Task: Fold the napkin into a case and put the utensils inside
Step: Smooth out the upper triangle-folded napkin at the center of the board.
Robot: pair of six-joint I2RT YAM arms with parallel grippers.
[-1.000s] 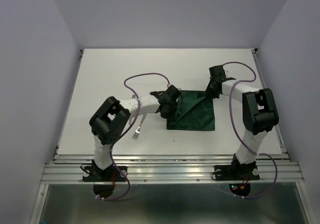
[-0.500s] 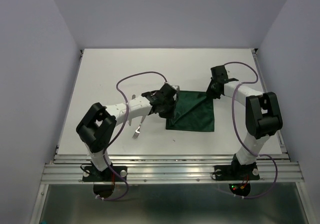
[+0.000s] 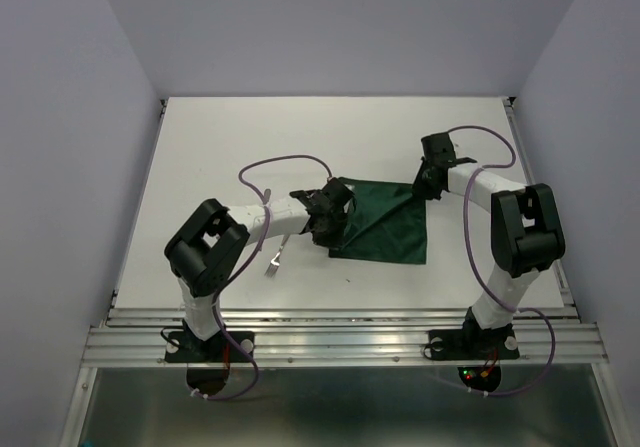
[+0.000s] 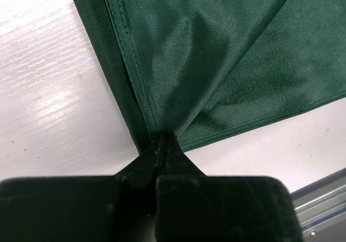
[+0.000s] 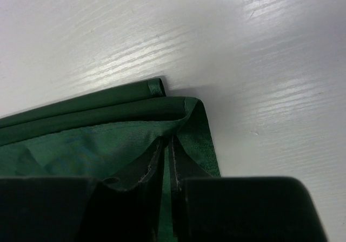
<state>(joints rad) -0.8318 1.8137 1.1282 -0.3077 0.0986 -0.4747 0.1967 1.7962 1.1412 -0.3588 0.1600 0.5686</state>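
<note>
1. Your left gripper (image 4: 160, 144) is clenched on a pinch of the napkin's (image 3: 390, 229) left edge. The green cloth fans out from the fingertips in taut folds.
2. Your right gripper (image 5: 166, 154) is closed on the napkin's far right corner. The rolled hem lies just beyond its fingertips.
3. The napkin lies on the white table (image 3: 220, 147) between the two grippers, with its long axis running left to right. A raised crease runs from the left pinch up to the far right corner, which points at the right gripper.
4. A silver utensil (image 3: 272, 259) lies left of the napkin, apart from the cloth.
5. Since half a second ago, your left gripper has drawn slightly nearer and to the left. The right gripper and the utensil have barely shifted.
</note>
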